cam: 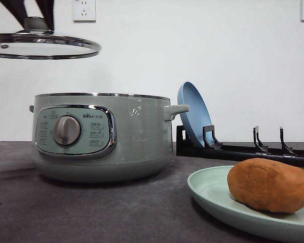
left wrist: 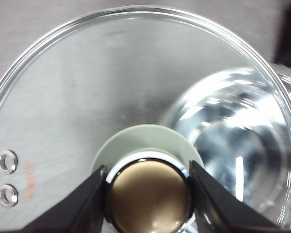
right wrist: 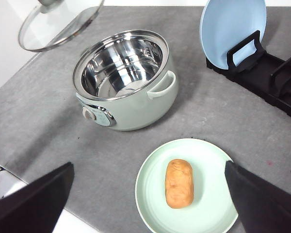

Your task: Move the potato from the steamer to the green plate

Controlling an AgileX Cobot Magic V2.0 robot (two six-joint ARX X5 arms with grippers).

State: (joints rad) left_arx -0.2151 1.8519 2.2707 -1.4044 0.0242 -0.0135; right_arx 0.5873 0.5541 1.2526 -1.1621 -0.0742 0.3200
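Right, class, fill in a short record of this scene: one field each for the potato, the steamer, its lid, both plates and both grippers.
potato: lying on the green plate
green plate: flat on the grey table, in front of the steamer and to its right
steamer: open, shiny inner pot empty
lid: held in the air above the steamer's left side
blue plate: standing on edge in the black rack
left gripper: shut on the lid's knob
right gripper: open, above the green plate, holding nothing

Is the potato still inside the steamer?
No: the right wrist view shows the potato lying on the green plate, and the steamer bowl is bare steel.
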